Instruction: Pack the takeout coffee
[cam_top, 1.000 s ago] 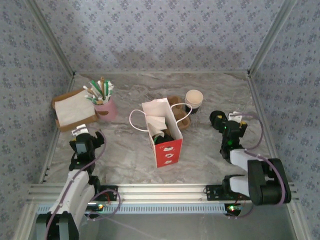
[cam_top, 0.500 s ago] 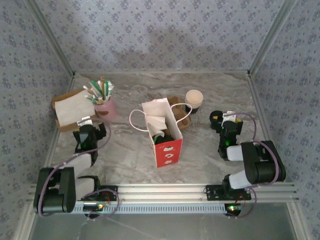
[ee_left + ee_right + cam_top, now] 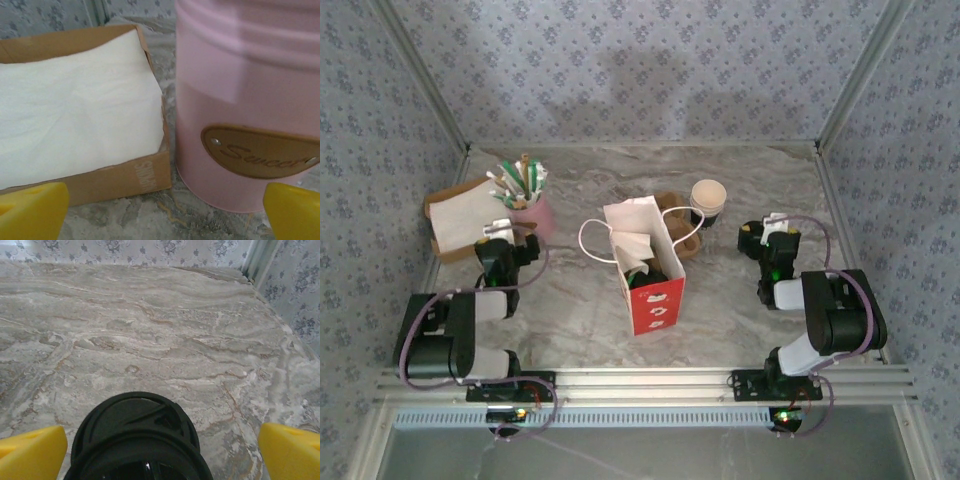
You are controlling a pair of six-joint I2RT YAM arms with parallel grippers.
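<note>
Grippers both gaping, nothing clamped. The left gripper sits low at the left with its yellow fingertips spread wide and bare, aimed at a pink tin that is just ahead, not touched. The right gripper is low at the right, fingers just as wide. The black lid lies on the marble table between them. Neither finger touches it.

Mid-table stands a red paper bag, upright and open-topped, with white marks on its front too small to read. White paper and something dark sit inside; I cannot tell what the dark thing is.

Just behind the bag is a brown cup carrier, and beside that a cream and black cup.

The tin has a brown oval plaque with script that looks like "Sweet", the last letters hard to read. Sticks poke out of its top.

Just left of the tin is a cardboard box of white napkins. Pale sideways lettering runs on its front wall, not legible.
</note>
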